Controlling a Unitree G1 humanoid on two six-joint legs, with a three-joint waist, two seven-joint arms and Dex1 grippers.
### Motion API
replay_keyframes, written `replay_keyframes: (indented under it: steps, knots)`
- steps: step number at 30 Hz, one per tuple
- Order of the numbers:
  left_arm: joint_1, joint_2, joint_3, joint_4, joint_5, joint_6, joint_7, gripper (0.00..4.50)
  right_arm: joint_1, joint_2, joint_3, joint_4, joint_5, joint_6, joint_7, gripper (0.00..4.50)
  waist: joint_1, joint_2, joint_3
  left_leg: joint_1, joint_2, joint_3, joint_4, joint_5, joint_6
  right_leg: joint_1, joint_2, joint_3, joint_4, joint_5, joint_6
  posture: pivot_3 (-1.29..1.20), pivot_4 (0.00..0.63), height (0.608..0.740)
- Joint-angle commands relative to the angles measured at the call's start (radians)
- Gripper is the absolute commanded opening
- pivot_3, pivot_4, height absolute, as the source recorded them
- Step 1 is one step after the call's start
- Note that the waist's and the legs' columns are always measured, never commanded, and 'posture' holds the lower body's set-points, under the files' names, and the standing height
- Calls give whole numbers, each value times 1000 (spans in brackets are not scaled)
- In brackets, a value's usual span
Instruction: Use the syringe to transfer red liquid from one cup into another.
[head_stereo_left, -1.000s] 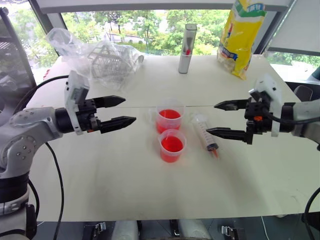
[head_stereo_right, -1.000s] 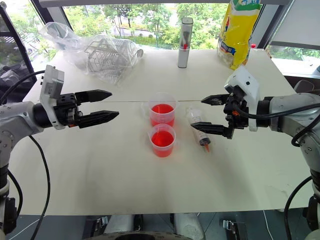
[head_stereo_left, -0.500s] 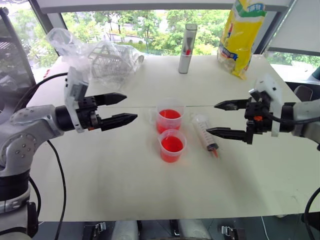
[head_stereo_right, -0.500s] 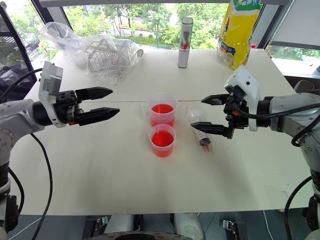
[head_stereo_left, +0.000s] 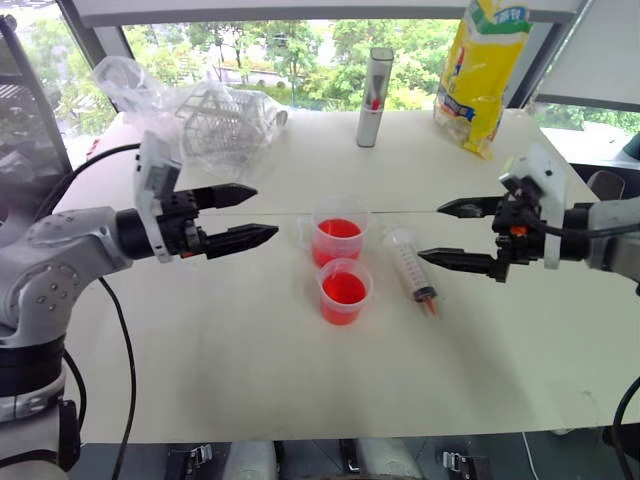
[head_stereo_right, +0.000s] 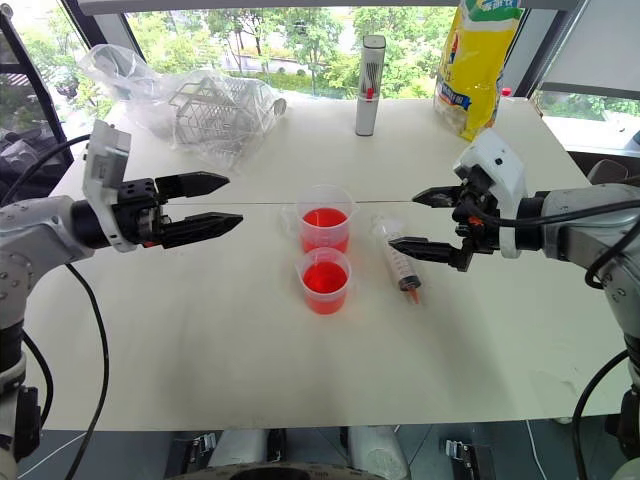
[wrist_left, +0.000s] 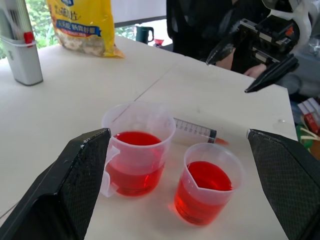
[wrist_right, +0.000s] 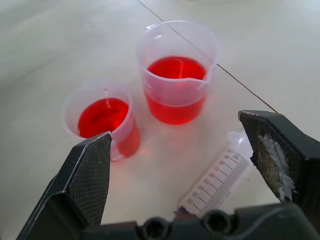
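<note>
Syringe: your large clear plastic syringe (head_stereo_left: 410, 265) with printed graduations lies flat on the white table (head_stereo_left: 250, 370), untouched, just beside the two cups on their right.
Long axis: it runs away from you and toward you, white plunger end at the far side, short orange-red tip (head_stereo_left: 430, 304) at the near side, slightly slanted to the right.
Cups: the larger clear plastic cup (head_stereo_left: 340, 232) of red liquid (head_stereo_left: 339, 229) stands just behind the smaller clear cup (head_stereo_left: 345, 291), also holding red liquid; they are close together, possibly touching.
Right gripper: your right gripper (head_stereo_left: 462, 234) hovers above the table just right of the syringe, fingers spread wide and empty, pointing left toward the barrel.
Left gripper: your left gripper (head_stereo_left: 238, 215) hangs well left of the cups, spread wide too, holding nothing.
Nearer arm: the right one, clearly; the cups stand between the left gripper and the syringe.
Next move, as a judgement: lower the right gripper and close its fingers across the barrel.
</note>
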Motion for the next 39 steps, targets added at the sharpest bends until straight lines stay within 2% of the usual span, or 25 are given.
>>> replay_keyframes:
  steps: [1,6,14,20,28,35,38,39]
  knots:
    - [-19,-4,4,-4,16,-33,-5,4500,-78,-20,33,36,-25,57,-34,4422,0,0,0,0,0,0,0,0,0,0,0,0,0,0,0,0,150,740]
    - [-36,-23,-26,19,41,-55,-24,4500,-194,-13,168,107,-73,177,-64,4422,1,0,0,0,0,0,0,0,0,0,0,0,0,0,0,0,150,740]
    - [-70,-55,-65,51,86,-88,-48,4500,-369,189,330,368,-172,422,-213,4422,0,0,0,-1,0,1,0,0,0,-2,0,1,0,0,0,0,150,740]
    - [-57,-62,-63,51,98,-103,-55,4500,-428,259,476,546,-266,434,-239,4422,2,0,0,-4,0,1,0,0,0,-4,0,1,0,0,0,0,150,740]
    - [-19,-66,-39,20,89,-102,-38,4500,-505,377,551,707,-297,437,-203,4422,-3,0,0,-3,0,1,0,0,0,-4,1,1,2,0,0,0,150,740]
    - [-2,-73,-33,-1,86,-103,-22,4500,-526,425,607,802,-355,404,-186,4422,2,0,0,-3,-1,1,1,0,0,-4,0,1,3,0,0,0,150,740]
    - [5,-74,-30,-7,85,-105,-17,4500,-520,429,617,804,-367,396,-172,3616,0,0,0,-3,-1,1,1,0,0,-4,0,0,3,0,0,0,150,740]
    - [6,-74,-29,-8,85,-106,-16,4500,-518,430,618,802,-371,395,-169,3151,0,0,0,-3,-1,1,1,0,0,-4,0,0,3,0,0,0,150,740]
